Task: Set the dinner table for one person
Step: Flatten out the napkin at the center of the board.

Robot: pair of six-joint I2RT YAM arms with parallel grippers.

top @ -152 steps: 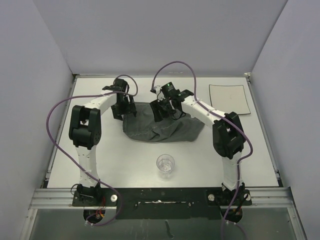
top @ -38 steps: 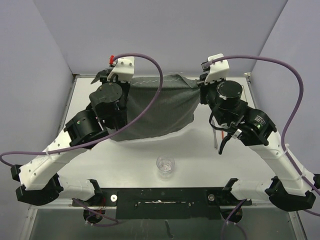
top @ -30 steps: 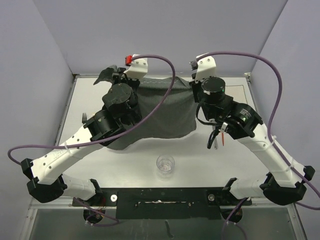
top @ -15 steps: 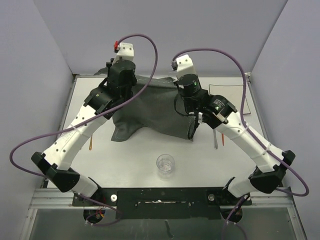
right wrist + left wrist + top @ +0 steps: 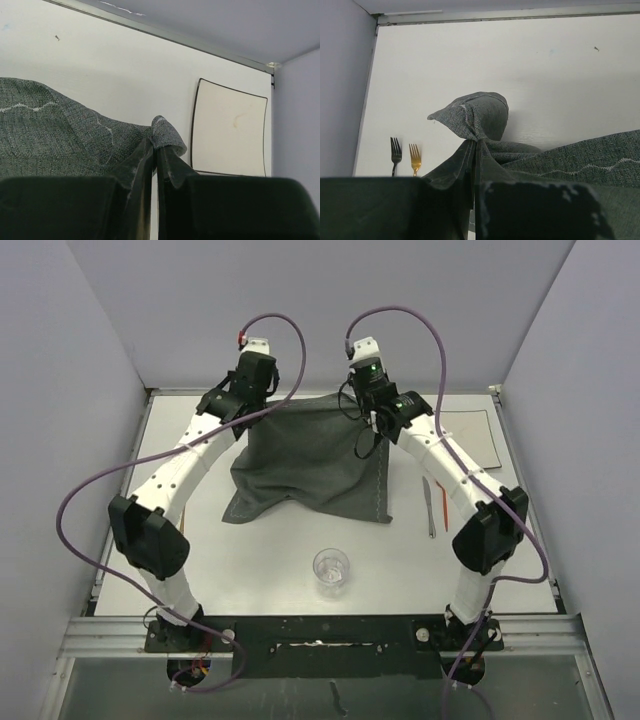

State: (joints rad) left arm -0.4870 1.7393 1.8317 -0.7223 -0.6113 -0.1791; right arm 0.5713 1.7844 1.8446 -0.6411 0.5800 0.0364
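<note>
Pinches one bunched far corner of the mat (image 5: 310,455) between the two closed fingers of the left gripper (image 5: 473,149), with only cloth in the gap. Does the same at the other far corner with the right gripper (image 5: 155,151).

One mat: dark grey woven cloth, a pale wavy stitch line near its edge, hanging from both grippers. Beneath the mat and reaching well past it on every side, one flat white table (image 5: 250,550) with a thin metal rim.

Left of the mat, two forks side by side: a dark fork (image 5: 396,152) and a gold fork (image 5: 414,157). Right of the mat, one white square plate (image 5: 230,127) with a thin dark border, and two slim utensils, one of them silver. On the arm-base side of the mat, one clear cup (image 5: 331,570), upright.
</note>
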